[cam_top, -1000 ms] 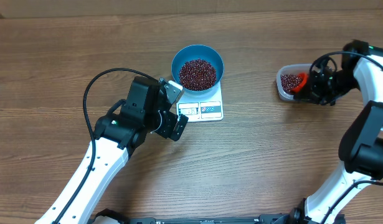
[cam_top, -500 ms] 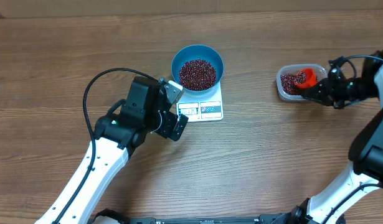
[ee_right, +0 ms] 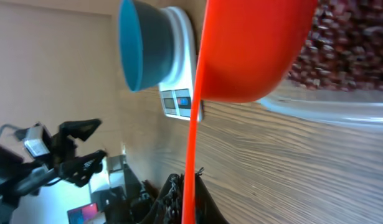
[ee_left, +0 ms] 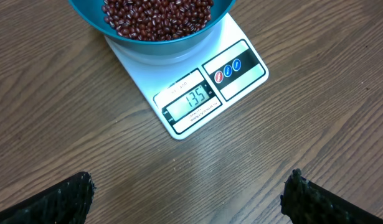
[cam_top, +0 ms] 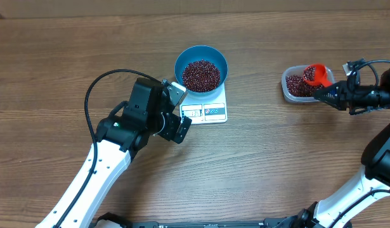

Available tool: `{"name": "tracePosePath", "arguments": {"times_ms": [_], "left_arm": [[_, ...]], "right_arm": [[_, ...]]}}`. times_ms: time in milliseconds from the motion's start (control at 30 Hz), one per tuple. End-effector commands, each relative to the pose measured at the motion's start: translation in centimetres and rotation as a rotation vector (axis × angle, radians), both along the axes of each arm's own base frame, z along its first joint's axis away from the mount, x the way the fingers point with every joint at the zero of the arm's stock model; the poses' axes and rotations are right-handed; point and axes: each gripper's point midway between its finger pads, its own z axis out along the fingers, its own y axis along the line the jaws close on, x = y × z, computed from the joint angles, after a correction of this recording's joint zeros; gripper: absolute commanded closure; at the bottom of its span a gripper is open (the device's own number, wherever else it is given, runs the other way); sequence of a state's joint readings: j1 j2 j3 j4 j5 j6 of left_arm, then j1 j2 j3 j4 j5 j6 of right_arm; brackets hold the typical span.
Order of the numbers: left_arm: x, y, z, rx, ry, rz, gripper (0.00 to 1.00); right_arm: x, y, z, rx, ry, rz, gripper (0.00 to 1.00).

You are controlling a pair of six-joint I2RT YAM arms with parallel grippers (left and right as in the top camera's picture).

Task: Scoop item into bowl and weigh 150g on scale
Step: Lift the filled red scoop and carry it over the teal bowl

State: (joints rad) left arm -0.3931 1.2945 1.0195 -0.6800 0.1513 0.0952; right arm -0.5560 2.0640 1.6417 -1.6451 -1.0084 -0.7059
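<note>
Right tool [cam_top: 330, 94] tight on red scoop [cam_top: 316, 74] above tub [cam_top: 290, 94]; left tool [ee_left: 188, 193] wide beside scale [ee_left: 191, 98], 135.

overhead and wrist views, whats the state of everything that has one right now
blue bowl: upright on the scale, holding beans
beans: heaped in the bowl, more in the tub and scoop
scale: switched on, display reads 135
clear tub: open, partly filled with beans
red scoop: loaded with beans, over the tub's edge
left gripper: open, empty, beside the scale
right gripper: shut on the scoop handle
</note>
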Motion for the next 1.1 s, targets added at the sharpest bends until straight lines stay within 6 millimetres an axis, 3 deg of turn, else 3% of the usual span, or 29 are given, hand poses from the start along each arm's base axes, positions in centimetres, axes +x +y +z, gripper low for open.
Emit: {"name": "tracePosePath", "arguments": {"times_ms": [0,167,367,700,900,1067], "left_arm": [[0.0,-0.1,-0.3,0.004,0.007,0.002,0.0],[0.0,-0.1,-0.3,0.004,0.007,0.002,0.0],[0.0,-0.1,-0.3,0.004,0.007,0.002,0.0],[0.0,-0.1,-0.3,0.004,0.007,0.002,0.0],[0.0,-0.1,-0.3,0.004,0.007,0.002,0.0],[0.0,-0.1,-0.3,0.004,0.007,0.001,0.0]], "right_arm": [[1.0,0.6,2.3,0.068,-0.166,0.009,0.96],[1.6,2.2,2.9,0.101,-0.187,0.03,0.96],[2.0,6.0,3.6,0.134,-0.204,0.116,0.96],[2.8,14.6,6.5,0.268,-0.295,0.263,0.96],[3.8,18.9,5.5,0.26,-0.224,0.327,0.96],[5.1,21.7,4.2,0.155,-0.156,0.351,0.96]]}}
